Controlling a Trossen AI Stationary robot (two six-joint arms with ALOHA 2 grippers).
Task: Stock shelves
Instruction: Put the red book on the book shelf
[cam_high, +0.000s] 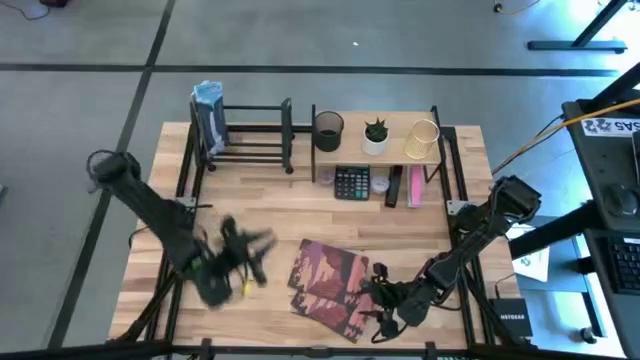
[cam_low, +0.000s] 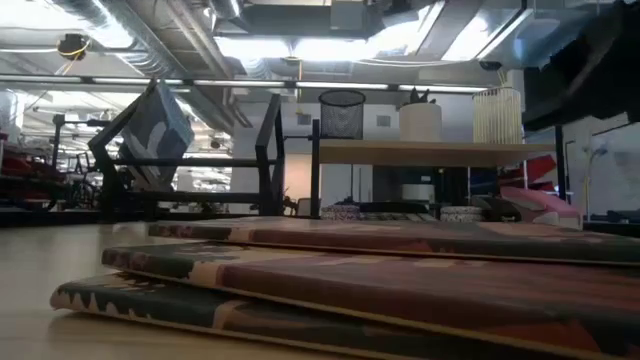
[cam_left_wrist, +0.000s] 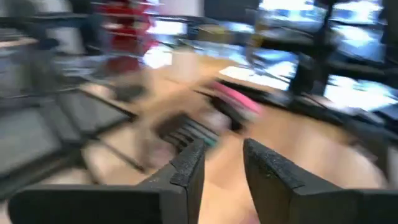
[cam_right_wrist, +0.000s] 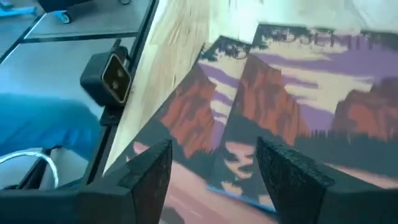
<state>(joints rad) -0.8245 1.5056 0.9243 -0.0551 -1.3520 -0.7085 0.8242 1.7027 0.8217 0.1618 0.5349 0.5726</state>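
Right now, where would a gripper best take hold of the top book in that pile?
Probably by an overhanging edge. The books lie flat and fanned on the table, so their faces offer no grip; the staggered corners do. The right gripper, open, hovers low over the pile's near right side, so come in from there, one finger sliding under the cover.

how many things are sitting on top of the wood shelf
3: a black mesh cup at its left end, a small potted plant in the middle, a gold wire cup at the right.
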